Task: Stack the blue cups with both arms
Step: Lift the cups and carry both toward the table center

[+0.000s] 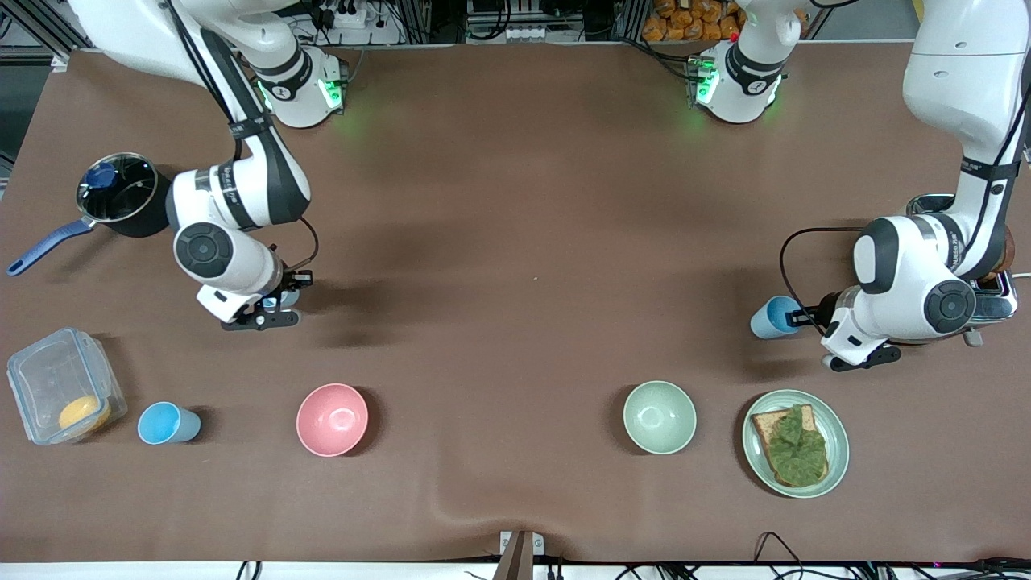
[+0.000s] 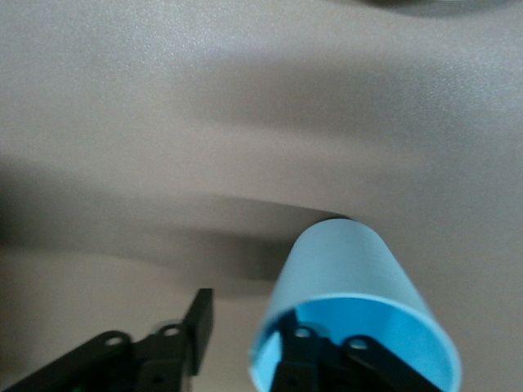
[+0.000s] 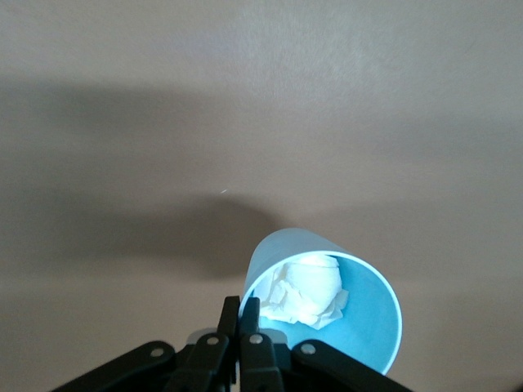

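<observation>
My right gripper is over the table near the right arm's end, shut on the rim of a blue cup with crumpled white paper inside; in the front view that cup is mostly hidden under the wrist. My left gripper is at a second blue cup near the left arm's end. In the left wrist view its fingers stand apart, one inside that cup and one outside with a gap to the wall. A third blue cup stands upright near the front camera.
A black pot with a blue handle and a clear plastic box are at the right arm's end. A pink bowl, a pale green bowl and a plate with toast lie near the front. A toaster is under the left arm.
</observation>
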`<state>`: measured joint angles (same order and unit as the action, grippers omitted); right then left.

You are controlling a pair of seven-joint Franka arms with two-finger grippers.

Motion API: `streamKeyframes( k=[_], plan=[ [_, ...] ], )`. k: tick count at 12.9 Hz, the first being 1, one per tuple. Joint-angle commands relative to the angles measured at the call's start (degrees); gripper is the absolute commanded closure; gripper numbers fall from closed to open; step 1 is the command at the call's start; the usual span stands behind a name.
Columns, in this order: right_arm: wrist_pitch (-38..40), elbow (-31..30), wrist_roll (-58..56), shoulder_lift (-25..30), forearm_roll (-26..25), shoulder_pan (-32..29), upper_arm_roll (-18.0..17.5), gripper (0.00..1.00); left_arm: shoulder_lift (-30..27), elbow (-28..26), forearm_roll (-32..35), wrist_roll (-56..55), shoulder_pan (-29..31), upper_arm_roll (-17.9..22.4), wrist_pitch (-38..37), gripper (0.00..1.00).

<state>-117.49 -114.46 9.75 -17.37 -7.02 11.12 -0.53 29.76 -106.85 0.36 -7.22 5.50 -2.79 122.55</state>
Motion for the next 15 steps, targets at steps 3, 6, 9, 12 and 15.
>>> streamKeyframes(
  k=[3,6,9,12,15],
  plan=[
    [10.96,11.53,4.29,-0.56,3.83,6.53,-0.53,1.0,0.21,0.5,-0.01,-1.31,-0.14,-0.02,-0.03,1.0],
    [10.0,13.02,11.68,-2.22,13.93,12.24,-0.53,1.0,0.04,0.24,-0.01,-1.39,-0.14,-0.11,-0.03,1.0],
    [6.41,18.11,22.99,-6.43,19.94,18.39,-0.53,1.0,-0.23,-0.03,-0.01,-2.44,-0.76,-0.02,-0.03,1.0],
    [1.05,21.81,34.95,-11.44,20.82,24.55,-0.53,1.0,-3.29,-1.68,0.08,-2.63,-0.58,-0.02,-0.39,1.0],
    [-6.33,21.99,44.88,-14.44,20.56,29.91,-0.53,1.0,-11.1,-6.16,0.08,-2.62,-0.05,-0.11,-1.53,1.0]
  ],
)
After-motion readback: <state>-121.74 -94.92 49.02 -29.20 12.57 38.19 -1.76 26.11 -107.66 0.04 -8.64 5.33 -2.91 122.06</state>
